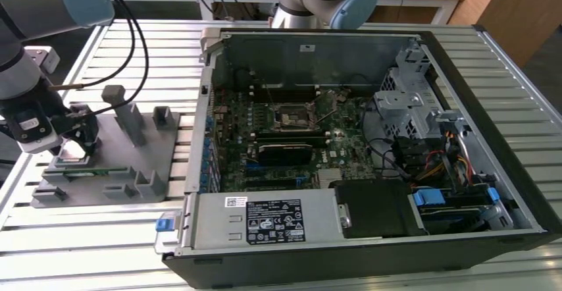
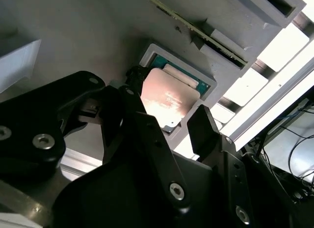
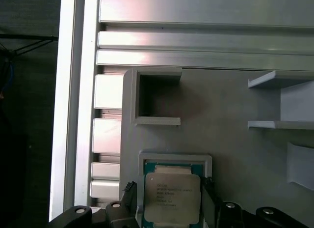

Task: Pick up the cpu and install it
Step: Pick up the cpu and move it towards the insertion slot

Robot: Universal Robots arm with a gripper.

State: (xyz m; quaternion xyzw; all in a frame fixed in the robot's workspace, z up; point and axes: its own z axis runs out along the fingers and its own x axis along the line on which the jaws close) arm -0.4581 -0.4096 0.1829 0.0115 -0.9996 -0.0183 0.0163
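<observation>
I'm hovering my black gripper [image 2: 168, 100] spread either side of the cpu [image 3: 172, 198]: shiny square silver lid, tiny unreadable print, sitting in a matte gray holder [image 3: 235, 149].

arm [image 1: 22, 60]: silver tubes, grey-blue joint caps | hand [image 2: 167, 98]: black, silver screws | cables [image 1: 131, 34]: black

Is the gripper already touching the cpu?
Cannot tell. In the second wrist view the gripper sits astride the cpu in its gray holder, but neither contact nor a gap shows plainly at the edges.
</observation>
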